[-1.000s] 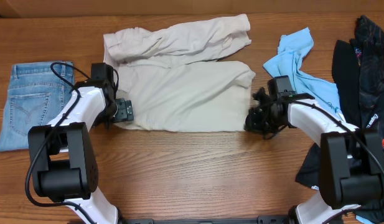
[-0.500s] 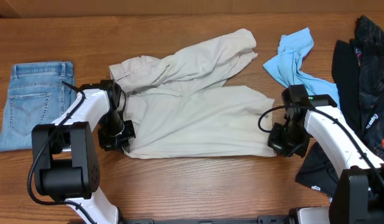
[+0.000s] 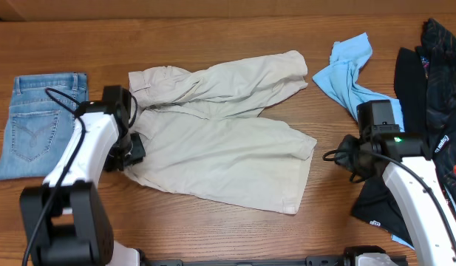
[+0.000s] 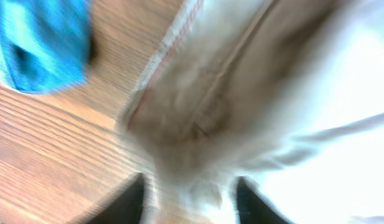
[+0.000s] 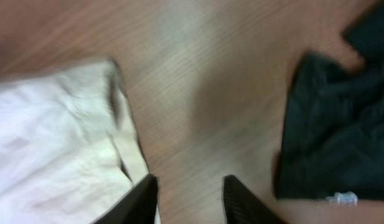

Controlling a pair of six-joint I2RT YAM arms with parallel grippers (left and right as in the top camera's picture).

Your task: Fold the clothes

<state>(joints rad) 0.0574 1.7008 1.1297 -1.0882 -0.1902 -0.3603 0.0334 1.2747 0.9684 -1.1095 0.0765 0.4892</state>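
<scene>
Beige shorts (image 3: 228, 140) lie spread flat on table (image 3: 213, 236), approx. centre. L end effector (image 4: 188, 186): fingers apart at shorts' left edge, fabric btwn them, view blurred. R end effector (image 5: 190, 183): fingers apart over bare wood, beside shorts' hem, holding nothing.

In the overhead view the left arm (image 3: 80, 151), at the lower left of the frame, has smooth white rounded links joined by boxy black joint housings. A thin black cable (image 3: 59, 94) loops out from its upper end. The right arm (image 3: 416, 181), at the lower right, is built alike, with a white shell, a black block on top, a small green light (image 3: 396, 139) and a curling black cable (image 3: 335, 157). In the wrist views the left fingers (image 4: 125, 200) and right fingers (image 5: 134, 200) are plain black tapered blades along the bottom edge, blurred.
</scene>
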